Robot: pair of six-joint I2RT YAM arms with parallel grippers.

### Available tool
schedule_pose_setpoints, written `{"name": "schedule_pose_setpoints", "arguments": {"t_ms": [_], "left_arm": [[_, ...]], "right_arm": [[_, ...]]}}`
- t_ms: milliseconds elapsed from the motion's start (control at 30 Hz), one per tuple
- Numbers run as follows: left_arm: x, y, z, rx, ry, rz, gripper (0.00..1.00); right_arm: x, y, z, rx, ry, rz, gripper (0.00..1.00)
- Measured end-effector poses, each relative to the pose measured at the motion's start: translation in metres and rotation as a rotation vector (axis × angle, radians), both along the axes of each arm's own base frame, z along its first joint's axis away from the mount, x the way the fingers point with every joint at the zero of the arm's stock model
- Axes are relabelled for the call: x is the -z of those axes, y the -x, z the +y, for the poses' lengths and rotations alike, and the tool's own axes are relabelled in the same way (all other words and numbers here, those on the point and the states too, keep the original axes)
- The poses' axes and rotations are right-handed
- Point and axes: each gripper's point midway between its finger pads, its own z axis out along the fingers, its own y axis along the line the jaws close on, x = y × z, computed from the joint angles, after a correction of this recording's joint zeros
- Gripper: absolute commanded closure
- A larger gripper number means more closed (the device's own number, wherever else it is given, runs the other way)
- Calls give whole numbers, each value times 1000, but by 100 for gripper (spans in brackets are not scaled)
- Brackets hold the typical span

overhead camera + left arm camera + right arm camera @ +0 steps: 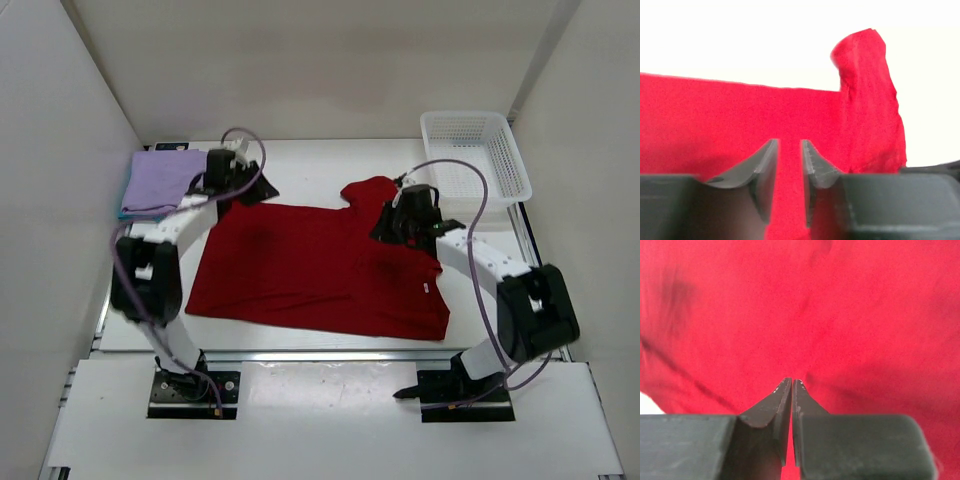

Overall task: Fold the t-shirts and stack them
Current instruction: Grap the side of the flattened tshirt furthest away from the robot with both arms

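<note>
A red t-shirt (320,265) lies spread flat in the middle of the table, with one sleeve (368,192) sticking out at its far edge. My left gripper (250,190) sits at the shirt's far left corner. In the left wrist view its jaws (789,145) stand a narrow gap apart with red cloth (715,120) filling the gap. My right gripper (395,225) is above the shirt's far right part, just below the sleeve. In the right wrist view it (791,381) is almost shut above the red cloth (840,315), and creases show beyond the tips.
A folded lilac t-shirt (158,180) lies on a blue one at the far left, beside my left arm. A white plastic basket (478,155) stands at the far right. White walls close in the table on three sides.
</note>
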Motion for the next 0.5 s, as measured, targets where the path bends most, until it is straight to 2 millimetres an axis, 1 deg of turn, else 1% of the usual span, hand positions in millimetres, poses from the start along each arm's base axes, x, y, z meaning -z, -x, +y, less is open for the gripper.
{"name": "schedule_pose_setpoints", "arguments": {"t_ms": [67,100,133,167,200,267,300,333,367,400,433,467,500], "left_arm": [[-3,-43,-1,28,-26,-15,83],[-2,-63,2,32,-48,-24,90],[2,-79,8,31,-73,-33,98],[8,-88,16,18,-94,-31,100],[18,-92,28,3,-123,-14,100],[37,-95,51,-33,-167,34,100],[48,-95,65,-58,-188,63,92],[58,-95,79,-82,-210,91,88],[68,-94,91,-106,-230,116,86],[77,-94,103,-132,-250,139,82],[86,-93,114,-156,-269,160,72],[93,-91,127,-185,-289,177,68],[100,-87,137,-206,-300,195,61]], "right_arm": [[0,-25,-3,28,-6,-9,100],[0,-34,-4,38,-10,-19,100],[1,-42,-6,47,-14,-25,100],[2,-47,-9,56,-15,-26,100],[3,-52,-10,62,-19,-25,100],[9,-61,-11,65,-26,-23,100],[12,-63,-11,65,-28,-21,100],[16,-65,-11,64,-27,-16,99],[21,-65,-9,60,-28,-8,100],[24,-65,-8,54,-30,-1,100],[26,-65,-7,49,-33,3,100],[29,-64,-5,43,-35,6,100],[30,-64,-3,37,-37,8,100]]}}
